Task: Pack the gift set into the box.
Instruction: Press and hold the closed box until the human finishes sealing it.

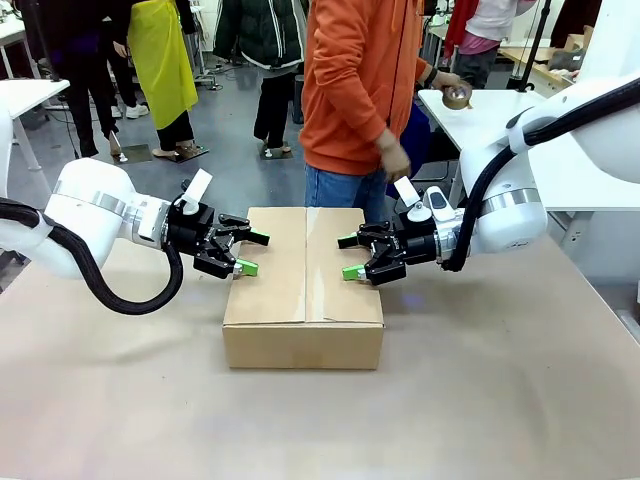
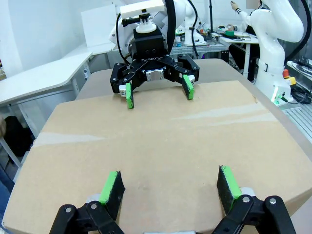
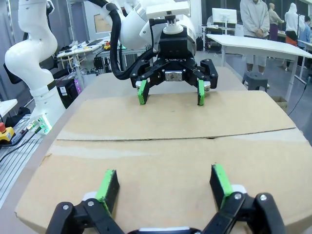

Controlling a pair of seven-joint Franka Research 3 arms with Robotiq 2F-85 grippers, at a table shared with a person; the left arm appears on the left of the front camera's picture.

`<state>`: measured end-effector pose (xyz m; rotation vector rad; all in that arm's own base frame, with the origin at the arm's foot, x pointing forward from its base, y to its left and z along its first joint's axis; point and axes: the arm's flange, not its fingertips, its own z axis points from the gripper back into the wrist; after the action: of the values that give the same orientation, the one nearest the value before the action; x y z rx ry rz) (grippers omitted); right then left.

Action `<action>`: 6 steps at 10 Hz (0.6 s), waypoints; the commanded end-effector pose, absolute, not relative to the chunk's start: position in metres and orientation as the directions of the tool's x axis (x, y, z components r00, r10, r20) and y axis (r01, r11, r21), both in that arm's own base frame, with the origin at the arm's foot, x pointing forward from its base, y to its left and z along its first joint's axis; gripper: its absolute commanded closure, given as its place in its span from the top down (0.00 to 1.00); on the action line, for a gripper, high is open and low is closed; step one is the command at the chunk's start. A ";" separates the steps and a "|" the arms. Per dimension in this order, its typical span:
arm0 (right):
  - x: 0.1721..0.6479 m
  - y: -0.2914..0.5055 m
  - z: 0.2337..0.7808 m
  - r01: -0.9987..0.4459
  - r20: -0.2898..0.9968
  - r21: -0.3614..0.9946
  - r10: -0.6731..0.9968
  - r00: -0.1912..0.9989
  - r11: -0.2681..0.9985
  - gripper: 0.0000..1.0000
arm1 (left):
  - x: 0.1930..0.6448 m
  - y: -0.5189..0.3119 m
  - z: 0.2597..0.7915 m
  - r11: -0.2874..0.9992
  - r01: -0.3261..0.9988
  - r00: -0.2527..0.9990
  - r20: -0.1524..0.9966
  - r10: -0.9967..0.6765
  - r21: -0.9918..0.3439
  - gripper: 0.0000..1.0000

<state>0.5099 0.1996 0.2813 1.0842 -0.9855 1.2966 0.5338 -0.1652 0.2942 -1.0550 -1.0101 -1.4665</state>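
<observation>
The box stands in the middle of the table with its top flaps folded shut, a seam running down the centre. The gift set is hidden. My left gripper hovers open over the box's left edge, and my right gripper is open over its right side; the two face each other, both empty. In the left wrist view, my left gripper spreads just above the cardboard top, with the right gripper opposite. The right wrist view shows my right gripper over the flaps and the left gripper across.
A person in an orange hoodie stands just behind the box, one hand holding a tape roll over a white side table. The brown tabletop stretches around the box. Other people stand farther back.
</observation>
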 end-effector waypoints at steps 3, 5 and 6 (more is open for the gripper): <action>0.509 0.201 0.279 -0.998 0.970 0.063 0.239 0.056 -0.024 1.00 | 0.532 -0.165 0.293 -0.129 0.989 -0.106 0.961 -0.256 0.075 1.00; 0.509 0.201 0.279 -0.998 0.970 0.063 0.239 0.056 -0.024 1.00 | 0.532 -0.165 0.293 -0.129 0.989 -0.106 0.961 -0.256 0.075 1.00; 0.509 0.201 0.279 -0.998 0.970 0.063 0.239 0.056 -0.024 1.00 | 0.532 -0.165 0.293 -0.129 0.989 -0.106 0.961 -0.256 0.075 1.00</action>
<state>0.5099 0.1996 0.2813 1.0842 -0.9855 1.2966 0.5338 -0.1652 0.2942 -1.0550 -1.0101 -1.4665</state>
